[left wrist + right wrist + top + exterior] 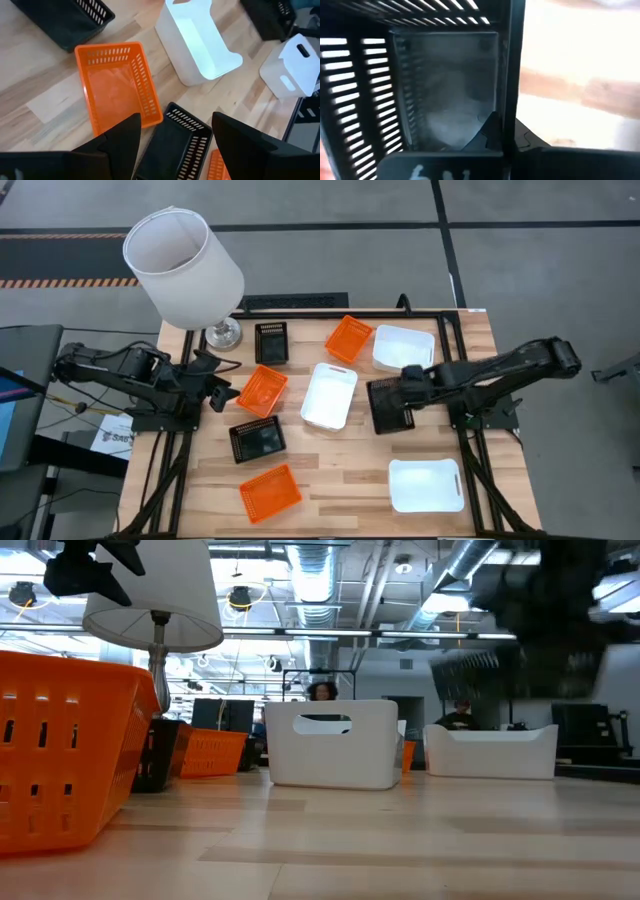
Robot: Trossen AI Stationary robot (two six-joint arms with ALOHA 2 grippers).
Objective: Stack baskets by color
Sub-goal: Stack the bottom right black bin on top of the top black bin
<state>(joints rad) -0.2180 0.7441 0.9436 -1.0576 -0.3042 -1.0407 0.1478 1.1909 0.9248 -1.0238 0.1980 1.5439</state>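
My right gripper point(408, 387) is shut on a black mesh basket point(390, 408), which shows blurred and off the table in the low view point(478, 672). My left gripper point(216, 386) waits open above an orange basket point(262, 390), holding nothing; in its wrist view its fingers point(172, 145) frame that orange basket point(117, 80) and another black basket point(175, 145). On their bottoms on the table rest a black basket point(271, 342), an orange one point(349, 338), a white one point(403, 347), a white one point(329, 395), a black one point(257, 440), an orange one point(270, 492) and a white one point(426, 485). My right gripper pinches the black basket's wall on the table's right side point(510, 75), one finger inside the basket point(487, 131) and one outside point(532, 140). The fingers come steeply from above. The basket hangs from the hold, lifted clear of the table.
A lamp with a big white shade point(183, 265) and a metal foot point(223, 334) stands at the far left corner. Bare wood lies in the near middle point(345, 470). Black frame rails point(470, 460) run along the table's sides.
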